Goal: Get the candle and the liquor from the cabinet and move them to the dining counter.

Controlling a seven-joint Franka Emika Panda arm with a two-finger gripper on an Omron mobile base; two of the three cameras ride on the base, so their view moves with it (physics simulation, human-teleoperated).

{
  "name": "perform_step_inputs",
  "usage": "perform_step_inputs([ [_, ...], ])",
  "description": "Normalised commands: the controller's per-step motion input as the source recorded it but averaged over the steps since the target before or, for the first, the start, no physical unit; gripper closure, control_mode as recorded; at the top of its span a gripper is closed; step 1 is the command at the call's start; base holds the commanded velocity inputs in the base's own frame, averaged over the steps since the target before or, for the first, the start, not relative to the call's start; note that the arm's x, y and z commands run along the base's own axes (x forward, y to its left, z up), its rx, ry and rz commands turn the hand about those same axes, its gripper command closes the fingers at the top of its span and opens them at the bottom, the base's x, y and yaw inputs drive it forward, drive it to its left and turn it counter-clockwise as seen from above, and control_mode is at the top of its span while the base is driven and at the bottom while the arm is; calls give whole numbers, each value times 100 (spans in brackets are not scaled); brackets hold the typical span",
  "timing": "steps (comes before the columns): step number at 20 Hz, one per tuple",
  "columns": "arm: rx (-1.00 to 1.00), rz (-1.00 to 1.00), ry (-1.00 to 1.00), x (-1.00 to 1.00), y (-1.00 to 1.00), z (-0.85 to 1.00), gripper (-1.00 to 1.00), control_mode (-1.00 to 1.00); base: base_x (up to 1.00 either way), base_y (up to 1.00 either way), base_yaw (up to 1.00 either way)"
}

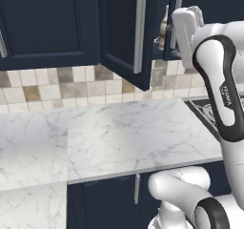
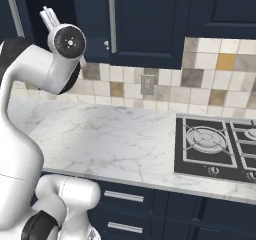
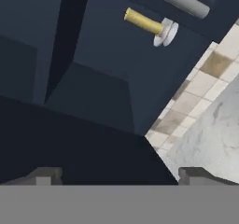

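I am facing a matt navy cabinet [image 1: 47, 25] with a brushed metal handle [image 1: 139, 35], above a glossy veined marble worktop [image 1: 128, 132] and a waxy yellow candle [image 3: 142, 21].

The white arm [image 2: 35, 74] rises before the cabinet [image 2: 145, 24], above the marble worktop [image 2: 110, 139].

Beige-and-brown tiled backsplash [image 2: 210, 86] behind a marble worktop [image 1: 128, 137] with a black hob [image 2: 220, 146].

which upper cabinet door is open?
The cabinet door with the silver bar handle, swung outward over the marble worktop; the door left of it sits flush, closed.
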Motion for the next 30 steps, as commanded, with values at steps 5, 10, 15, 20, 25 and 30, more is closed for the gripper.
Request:
perform_step_inputs([
  [5,1,25,0,46,25,-15,-100,-100,0,0,0],
  [10,0,28,0,37,38,-11,-100,-100,0,0,0],
  [15,0,11,0,23,44,-8,-100,-100,0,0,0],
  [20,0,8,0,9,56,-9,-100,-100,0,0,0],
  [25,0,14,0,0,57,-6,-100,-100,0,0,0],
  [30,0,13,0,3,60,-12,-100,-100,0,0,0],
])
